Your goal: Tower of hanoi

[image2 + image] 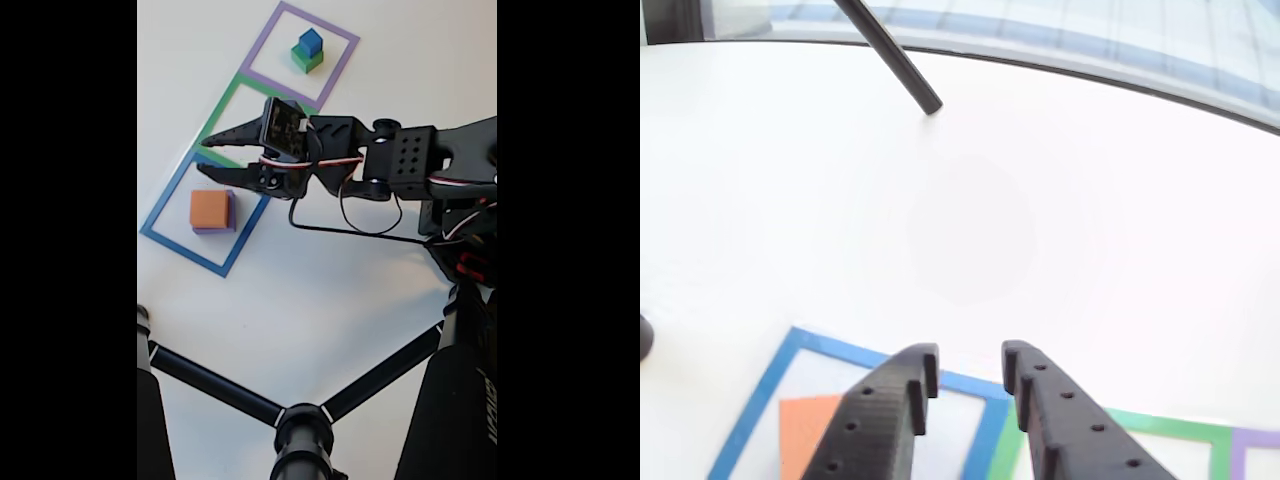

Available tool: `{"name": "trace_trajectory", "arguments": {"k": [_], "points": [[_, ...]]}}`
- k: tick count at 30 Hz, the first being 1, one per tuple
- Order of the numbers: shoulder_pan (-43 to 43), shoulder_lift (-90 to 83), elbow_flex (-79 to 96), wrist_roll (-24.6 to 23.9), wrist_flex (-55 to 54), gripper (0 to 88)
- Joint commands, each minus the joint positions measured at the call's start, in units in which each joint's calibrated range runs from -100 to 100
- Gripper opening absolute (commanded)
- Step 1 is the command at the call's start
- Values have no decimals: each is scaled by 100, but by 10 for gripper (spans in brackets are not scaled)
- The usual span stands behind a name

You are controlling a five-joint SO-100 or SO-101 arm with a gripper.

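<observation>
Three taped squares lie in a row on the white table. In the fixed view, an orange block (209,209) sits on a purple block (231,212) inside the blue square (181,253). A blue cube (311,41) rests on a green cube (305,61) in the purple square (320,22). My gripper (203,155) hovers open over the border between the green square (222,107) and the blue square, just beside the orange block. In the other view the gripper (970,352) is open and holds nothing, with the orange block (805,430) at lower left inside the blue square (840,345).
Black tripod legs (215,385) meet at a hub (300,432) in the lower part of the fixed view. One leg (890,55) touches down at the far side in the other view, near the table's curved edge (1090,72). Green (1160,422) and purple (1260,437) tape show at lower right.
</observation>
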Motion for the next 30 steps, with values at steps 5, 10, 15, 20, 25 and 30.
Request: {"name": "trace_trajectory", "arguments": {"k": [5, 10, 15, 20, 25, 30], "points": [[1522, -2067, -1744, 36, 5007, 1], [2520, -2091, -3890, 36, 7363, 1], [3277, -1978, -5544, 36, 8700, 1], [3747, -1792, -6662, 36, 9574, 1], [4245, -1736, -6908, 36, 9679, 1], [4677, -1599, -6962, 36, 9623, 1]]}}
